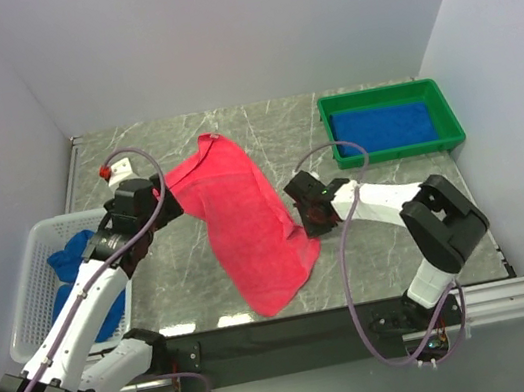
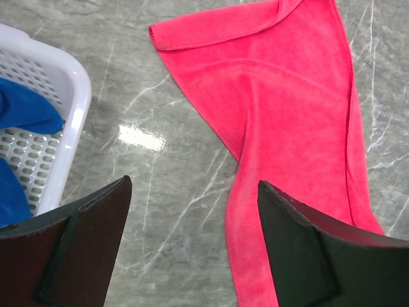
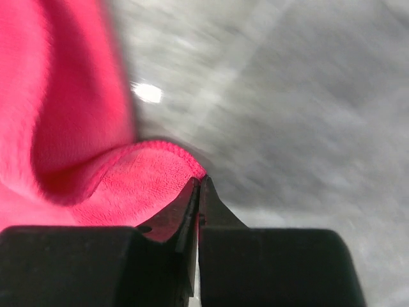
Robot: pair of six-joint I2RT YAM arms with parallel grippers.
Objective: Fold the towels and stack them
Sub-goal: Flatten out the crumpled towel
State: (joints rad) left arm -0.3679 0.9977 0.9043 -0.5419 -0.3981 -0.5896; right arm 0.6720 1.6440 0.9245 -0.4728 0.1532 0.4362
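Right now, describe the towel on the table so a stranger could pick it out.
On the grey marble table, between the white basket and the green tray, one towel lies spread. It is the only red one; the blue towels sit inside those containers.

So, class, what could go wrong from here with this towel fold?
1. The right fingers pinch the red towel only at its hem corner; it may slip out when pulled.
2. The left fingers are open, holding nothing, so the towel's other side may drag and bunch.

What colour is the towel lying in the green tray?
The towel in the green tray is blue; top external view shows it best.
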